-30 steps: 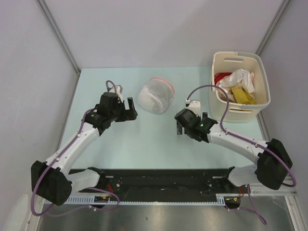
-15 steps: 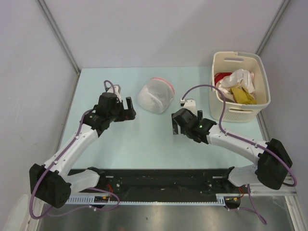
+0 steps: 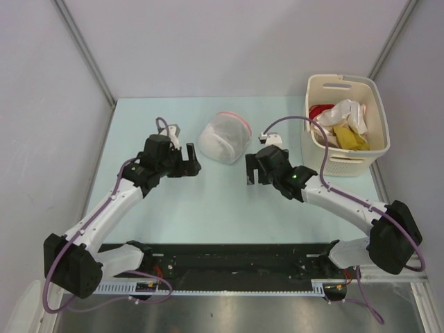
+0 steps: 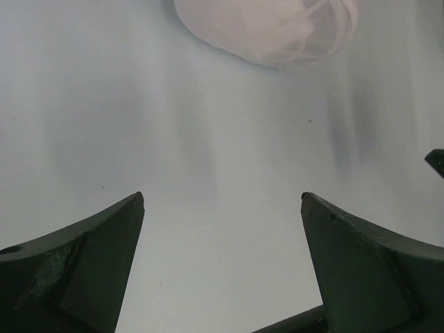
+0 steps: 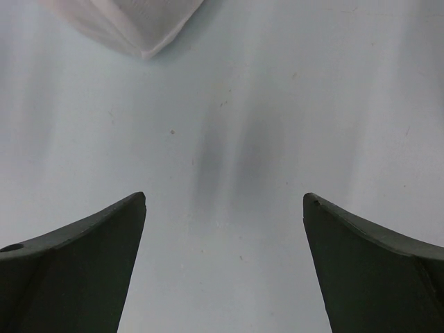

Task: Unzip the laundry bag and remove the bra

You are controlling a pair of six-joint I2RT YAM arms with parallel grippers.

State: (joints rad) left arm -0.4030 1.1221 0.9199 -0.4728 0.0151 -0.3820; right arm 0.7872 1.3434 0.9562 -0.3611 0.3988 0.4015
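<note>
Pale counter [image 3: 208, 208] carries the laundry bag [image 3: 225, 137] between the left pincer [image 3: 189, 161] and right pincer [image 3: 250, 173], both spread wide, neither touching it.

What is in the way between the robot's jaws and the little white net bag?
Nothing visible. Only tabletop lies between the left gripper and the laundry bag, and between the right gripper and it. The basket stands off to the right.
</note>
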